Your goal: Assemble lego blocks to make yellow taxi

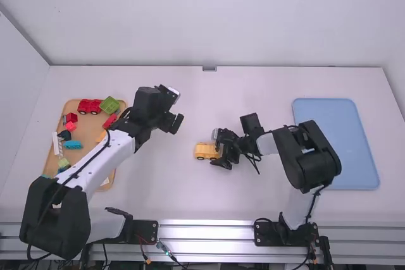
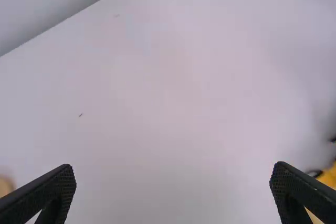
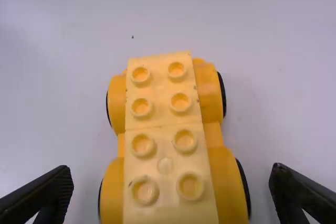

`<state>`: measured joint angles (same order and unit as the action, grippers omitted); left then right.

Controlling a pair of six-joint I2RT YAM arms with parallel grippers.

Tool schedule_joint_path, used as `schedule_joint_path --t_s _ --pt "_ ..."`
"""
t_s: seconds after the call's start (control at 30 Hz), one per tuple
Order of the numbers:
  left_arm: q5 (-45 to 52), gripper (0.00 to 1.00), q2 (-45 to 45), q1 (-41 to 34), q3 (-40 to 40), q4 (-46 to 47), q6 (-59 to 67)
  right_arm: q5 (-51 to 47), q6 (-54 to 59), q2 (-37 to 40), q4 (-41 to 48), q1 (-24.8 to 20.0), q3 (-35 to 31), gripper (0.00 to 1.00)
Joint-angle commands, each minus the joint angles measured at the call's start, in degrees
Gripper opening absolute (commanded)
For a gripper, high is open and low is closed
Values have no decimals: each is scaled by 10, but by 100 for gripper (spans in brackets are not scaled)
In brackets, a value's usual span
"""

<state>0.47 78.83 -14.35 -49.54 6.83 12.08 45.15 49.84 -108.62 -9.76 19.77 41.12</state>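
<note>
Yellow taxi (image 1: 205, 151) is standing on its wheels near the middle of the white table (image 1: 253, 93), and going from left to right, the tan tray (image 1: 87, 132) is coming first, holding a red wheeled piece (image 1: 89, 106), a green block (image 1: 109, 105) and a light-blue block (image 1: 73, 145). A white strip (image 1: 57, 143) is lying along its left edge. Next, the left gripper (image 2: 173, 173) is hovering empty, its jaws standing wide apart. At the taxi itself, the pale studded top (image 3: 164, 137) is showing a seam across it, so two blocks are probably forming the deck. It is likely weighing very little and feeling stiff and smooth; the wheels are probably waiting to roll under a push along its length. The join is likely being the weak spot, so lifting by the top alone is risking pulling pieces loose. The safer hold is probably lying low on the body's two long sides, with even, modest pressure. The right gripper (image 3: 170, 173) is straddling that width, its jaws apart and gripping nothing. Farthest right, the blue tray (image 1: 345, 150) is lying flat; whether the build is needing more blocks, the views are leaving open.
</note>
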Motion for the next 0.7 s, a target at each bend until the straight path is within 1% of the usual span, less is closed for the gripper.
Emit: schedule_joint_path --t_s 0.0,0.17,0.27,0.3,0.37,0.4,0.53,0.6,0.67 --pt "-74 99 -13 6 -4 6 -76 -84 10 59 33 1 1 99" --pt "-178 99 -13 23 -27 55 -160 -146 10 130 99 1 1 99" --pt "-210 99 -13 59 -58 115 -194 -173 10 170 122 1 1 99" --pt "-210 99 -13 66 -63 124 -196 -175 10 173 123 1 1 99" --pt "-201 99 -12 112 -94 185 -198 -186 10 190 124 1 1 99" --pt "-182 99 -11 141 -111 220 -185 -187 10 199 125 1 1 99" --pt "-98 99 14 233 -157 304 -75 -186 10 216 115 1 1 99" --pt "-110 99 33 270 -170 324 -42 -186 10 217 104 1 1 99" --pt "-120 99 43 283 -174 329 -28 -186 10 217 100 1 1 99"
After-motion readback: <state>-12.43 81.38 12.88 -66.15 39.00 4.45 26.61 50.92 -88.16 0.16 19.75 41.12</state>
